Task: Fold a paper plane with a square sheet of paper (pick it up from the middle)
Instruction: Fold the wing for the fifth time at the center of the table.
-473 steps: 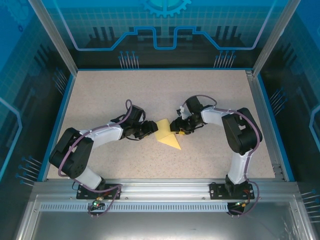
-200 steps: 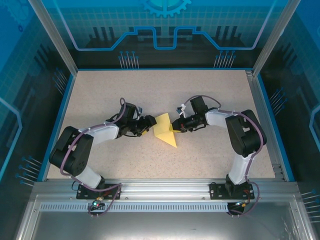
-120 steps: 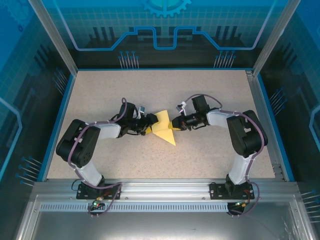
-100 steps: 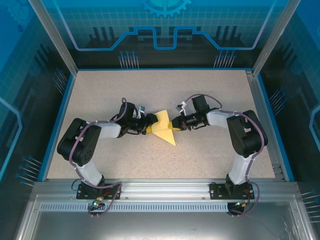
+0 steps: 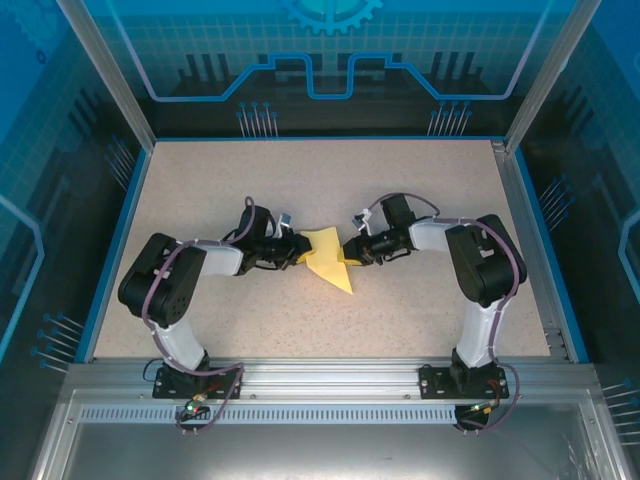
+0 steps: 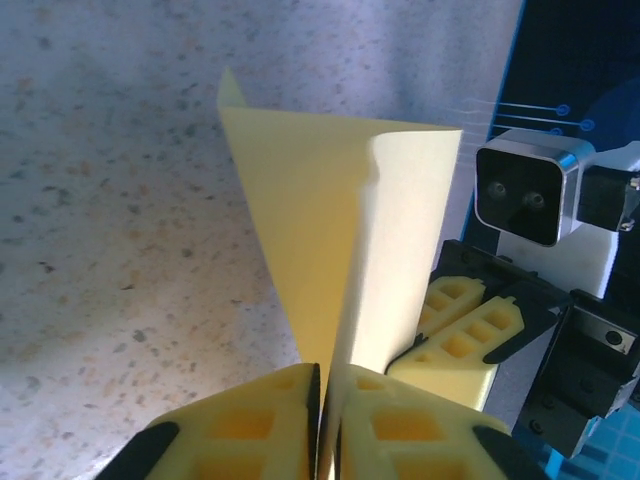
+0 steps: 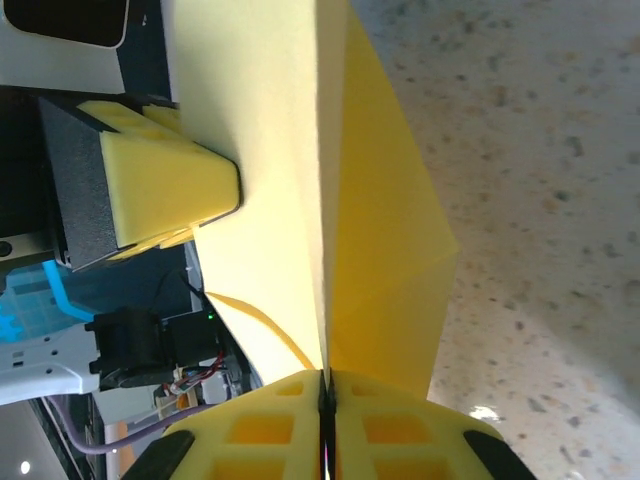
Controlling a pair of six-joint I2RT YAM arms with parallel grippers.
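Sheet of paper (image 5: 328,260): one, pale yellow, partly folded into a pointed wedge. It is located mid-table (image 5: 430,190) between the two grippers, with the tip aimed toward the near edge

Left gripper (image 5: 298,251): clamped on the sheet's left side. In the left wrist view its yellow pads (image 6: 250,425) are seen pressed together with the paper edge sandwiched in the seam

Right gripper (image 5: 349,250): likewise clenched on the opposite side. In the right wrist view the stacked layers are seen running straight into the closed pad seam

Reason for the hold, as judged: the sheet is pinched from both sides so the flaps are kept standing along the centre crease. That way the fold can be squeezed flat or the next one set up. Thin paper gripped from one side only would be expected to flop and lose alignment

Whether the lower tip is resting on the table cannot be told

Count: 1 sheet, 2 arms, 2 grippers, 4 pads, all four on the paper. The slim dart shape is not yet reached, so the task is judged mid-fold

Risk noted: tearing at the pinch points if the sheet is pulled in opposing directions
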